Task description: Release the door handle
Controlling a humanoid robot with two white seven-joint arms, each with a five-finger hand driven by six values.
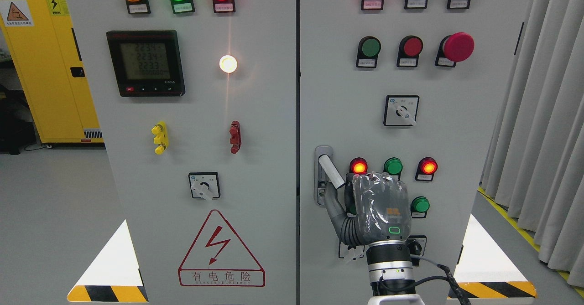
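The door handle point(331, 171) is a pale lever on a grey plate at the left edge of the right cabinet door point(456, 127). It stands swung out from its plate, tilted down to the right. My right hand point(360, 204) comes up from the bottom edge, back towards the camera, just right of and below the lever. Its thumb point(334, 207) stretches up-left and touches the plate under the lever. The lever's length shows bare, with no fingers wrapped round it. The left arm is out of view.
Lit and unlit push buttons point(393, 166) and a rotary switch point(400, 110) sit on the right door close to my hand. The left door point(200, 136) carries a meter, lamps and a warning triangle. A yellow cabinet point(45, 68) stands far left, curtains point(538, 113) at right.
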